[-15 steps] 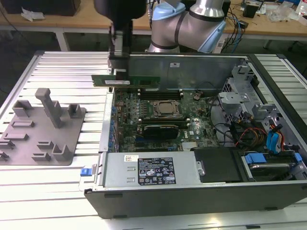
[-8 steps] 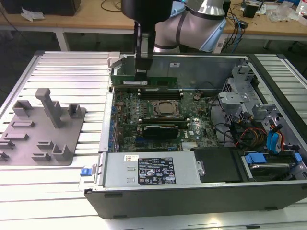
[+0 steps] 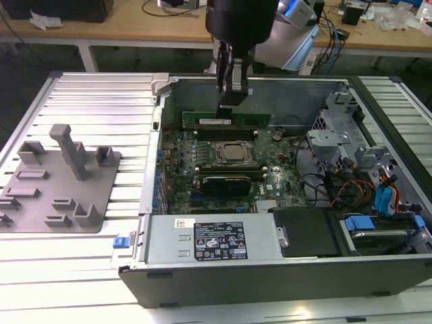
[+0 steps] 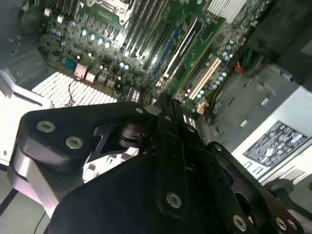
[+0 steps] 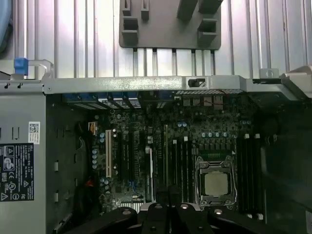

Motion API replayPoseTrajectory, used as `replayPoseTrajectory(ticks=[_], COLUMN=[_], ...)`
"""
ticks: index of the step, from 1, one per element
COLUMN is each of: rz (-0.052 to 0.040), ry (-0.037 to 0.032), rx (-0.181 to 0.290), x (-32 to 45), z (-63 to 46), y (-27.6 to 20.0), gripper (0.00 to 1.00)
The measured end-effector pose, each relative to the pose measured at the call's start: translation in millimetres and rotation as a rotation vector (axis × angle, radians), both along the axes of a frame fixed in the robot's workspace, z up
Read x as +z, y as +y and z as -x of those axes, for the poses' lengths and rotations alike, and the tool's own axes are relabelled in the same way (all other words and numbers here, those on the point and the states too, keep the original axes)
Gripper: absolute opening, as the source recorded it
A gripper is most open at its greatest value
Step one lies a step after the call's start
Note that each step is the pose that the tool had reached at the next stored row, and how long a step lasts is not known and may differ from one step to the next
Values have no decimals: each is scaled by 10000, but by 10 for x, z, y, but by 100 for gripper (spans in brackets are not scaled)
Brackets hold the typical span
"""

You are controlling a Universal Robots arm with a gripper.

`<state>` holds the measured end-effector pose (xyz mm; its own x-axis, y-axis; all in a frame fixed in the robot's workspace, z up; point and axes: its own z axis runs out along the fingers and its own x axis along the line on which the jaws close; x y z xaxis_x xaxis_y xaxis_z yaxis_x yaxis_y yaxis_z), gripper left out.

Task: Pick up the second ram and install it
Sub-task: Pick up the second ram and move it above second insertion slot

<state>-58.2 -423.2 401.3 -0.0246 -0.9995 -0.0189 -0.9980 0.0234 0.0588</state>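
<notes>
The second ram [image 3: 202, 119] is a long green stick held in my gripper's fingers in the air above the motherboard. My gripper [image 3: 231, 102] hangs straight down over the middle of the stick's top edge, its fingers gripping the stick. The gripper's black linkage [image 5: 165, 217] sits over the board in the first wrist view, with the processor [image 5: 217, 183] beside it. The grey tray [image 3: 101, 185] lies on the slatted table at the exterior view's left, with no stick on it.
The open computer case has a power supply [image 3: 209, 239] along its near wall. A metal drive cage [image 3: 337, 135] with cables stands at the exterior view's right. A black card [image 3: 226, 182] lies near the processor. The case's back wall stands close behind the gripper.
</notes>
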Motion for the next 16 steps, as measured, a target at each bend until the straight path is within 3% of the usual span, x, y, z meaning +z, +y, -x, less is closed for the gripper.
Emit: replayPoseTrajectory(ticks=[5, 11, 16], rz=[2, 0, -1], ry=[2, 9, 9], rx=[24, 32, 67], x=[-194, -339, -406], z=[-144, -206, -211], y=[52, 136, 224], gripper=[9, 9, 9])
